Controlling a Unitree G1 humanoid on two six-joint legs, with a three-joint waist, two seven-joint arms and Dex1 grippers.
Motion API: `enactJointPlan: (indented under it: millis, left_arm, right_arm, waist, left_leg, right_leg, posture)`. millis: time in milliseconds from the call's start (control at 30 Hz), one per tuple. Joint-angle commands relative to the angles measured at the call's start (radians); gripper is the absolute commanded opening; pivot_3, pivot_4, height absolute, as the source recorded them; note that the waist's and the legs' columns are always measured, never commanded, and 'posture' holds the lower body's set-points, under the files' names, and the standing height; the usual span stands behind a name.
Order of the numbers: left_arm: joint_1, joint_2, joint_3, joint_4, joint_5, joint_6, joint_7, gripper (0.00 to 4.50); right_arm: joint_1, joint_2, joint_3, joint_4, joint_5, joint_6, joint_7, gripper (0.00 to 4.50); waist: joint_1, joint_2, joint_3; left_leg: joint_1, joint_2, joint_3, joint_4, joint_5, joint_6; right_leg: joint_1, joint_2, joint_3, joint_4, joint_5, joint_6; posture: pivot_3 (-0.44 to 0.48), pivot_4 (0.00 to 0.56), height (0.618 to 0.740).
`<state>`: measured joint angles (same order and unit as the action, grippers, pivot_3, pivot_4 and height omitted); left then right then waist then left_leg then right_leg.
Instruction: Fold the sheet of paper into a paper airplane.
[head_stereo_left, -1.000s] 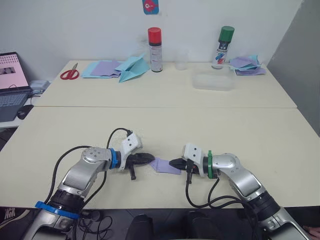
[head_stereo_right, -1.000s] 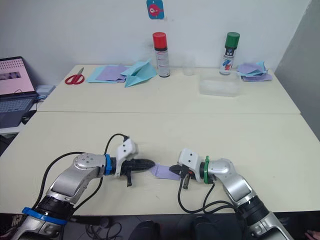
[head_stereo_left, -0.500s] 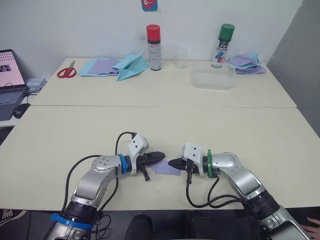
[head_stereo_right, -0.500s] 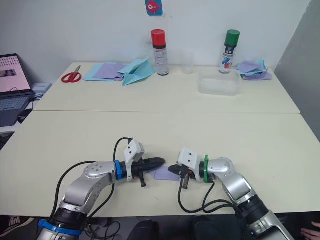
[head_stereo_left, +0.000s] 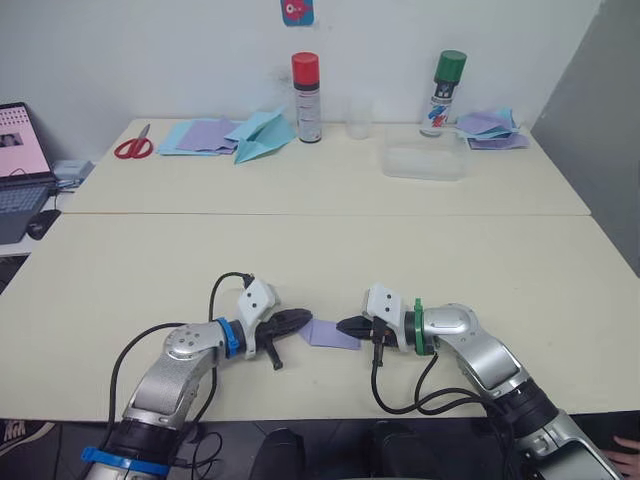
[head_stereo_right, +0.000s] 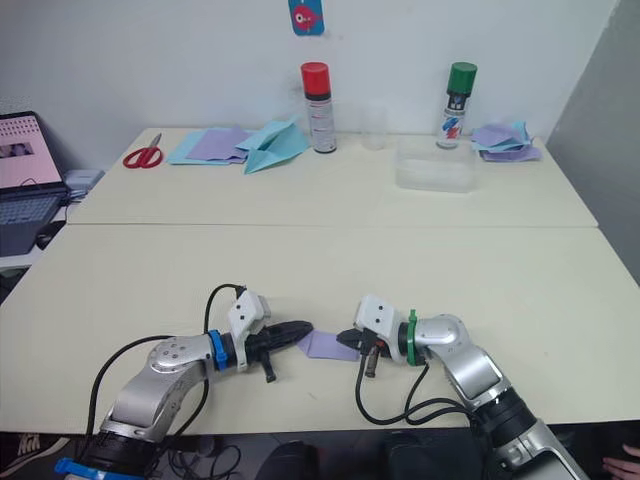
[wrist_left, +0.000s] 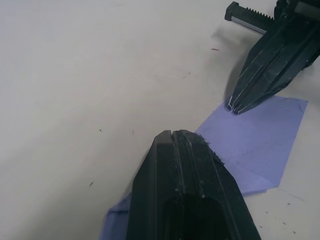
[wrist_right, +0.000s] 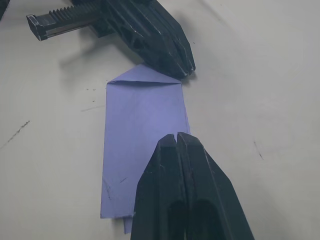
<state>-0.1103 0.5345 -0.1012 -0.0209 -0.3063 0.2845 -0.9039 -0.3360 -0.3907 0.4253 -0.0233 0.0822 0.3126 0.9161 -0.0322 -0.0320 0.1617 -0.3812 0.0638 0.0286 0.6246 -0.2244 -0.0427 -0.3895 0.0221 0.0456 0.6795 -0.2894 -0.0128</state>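
Sheet of paper (head_stereo_left: 332, 332), folded small, flat on bench (head_stereo_left: 320, 250) between pincers; left pincer (head_stereo_left: 299, 318) pressed together, drawn back to paper's edge; right pincer (head_stereo_left: 345, 325) closed, pinning opposite end; crease likely set

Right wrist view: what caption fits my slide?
Two shut pincers, right and left, press opposite ends of the folded lavender paper on the table.

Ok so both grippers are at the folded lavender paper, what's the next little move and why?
Probably drag the left gripper along the folded sheet of paper to press the crease. Both grippers are shut, the right gripper pins the opposite end, and the paper lies flat on the table.
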Motion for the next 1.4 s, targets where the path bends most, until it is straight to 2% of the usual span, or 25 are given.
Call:
enactJointPlan:
  millis: [33,500,733,800,1133,1267,1400]
  left_arm:
    - [0.032,0.059,0.045,0.114,0.055,0.039,0.048,0.00]
    - [0.024,0.115,0.128,0.092,0.006,0.093,0.087,0.00]
    - [-0.015,0.118,0.210,-0.073,-0.116,0.128,0.032,0.00]
    - [-0.022,0.130,0.176,-0.112,-0.099,0.137,0.016,0.00]
    - [0.004,0.136,0.014,-0.118,0.022,0.104,-0.007,0.00]
    - [0.016,0.140,-0.025,-0.075,0.074,0.063,-0.012,0.00]
    - [0.000,0.112,-0.012,-0.028,0.084,0.024,0.011,0.00]
  right_arm:
    - [0.009,-0.021,0.010,0.040,-0.023,0.032,0.007,0.02]
    - [-0.002,-0.008,0.020,0.063,-0.027,0.015,0.019,0.02]
    - [-0.012,-0.001,0.019,0.083,-0.028,-0.004,0.026,0.02]
    - [-0.013,0.001,0.015,0.088,-0.027,-0.010,0.028,0.02]
    - [-0.016,0.018,-0.002,0.075,-0.013,-0.015,0.025,0.02]
    - [-0.018,0.022,-0.021,0.046,0.008,-0.019,0.025,0.02]
    - [-0.028,0.035,-0.061,-0.001,0.056,-0.037,0.026,0.02]
  waist:
    - [-0.001,0.000,0.000]
    - [-0.007,0.003,-0.002]
    - [-0.009,-0.004,0.002]
    - [-0.008,-0.005,0.003]
    - [-0.010,-0.008,0.004]
    - [-0.010,-0.008,0.004]
    - [-0.005,-0.006,0.005]
  left_leg:
    - [0.001,0.000,0.000,0.000,0.000,0.000]
    - [0.003,0.001,0.002,-0.006,0.000,0.000]
    - [0.000,0.001,0.001,-0.010,0.000,0.000]
    - [-0.001,0.001,0.001,-0.010,0.000,0.000]
    - [-0.003,0.001,0.003,-0.012,0.000,0.000]
    - [-0.003,0.000,0.003,-0.012,0.000,0.000]
    - [-0.003,0.000,0.004,-0.012,0.000,0.000]
  right_leg:
    - [0.000,0.000,0.000,0.000,0.000,0.000]
    - [-0.001,0.000,0.000,0.000,-0.001,-0.001]
    - [-0.006,0.000,-0.001,0.000,0.000,0.000]
    - [-0.006,0.000,-0.001,0.000,0.002,0.004]
    - [-0.010,0.000,0.000,0.000,0.002,0.004]
    - [-0.010,0.000,0.000,0.000,0.002,0.004]
    - [-0.010,-0.001,0.001,-0.001,0.002,0.004]
  posture:
    - [0.000,0.150,0.740]
    - [0.000,0.150,0.740]
    - [0.000,0.150,0.740]
    - [0.000,0.150,0.740]
    - [0.000,0.150,0.740]
    - [0.000,0.150,0.740]
    - [0.000,0.150,0.740]
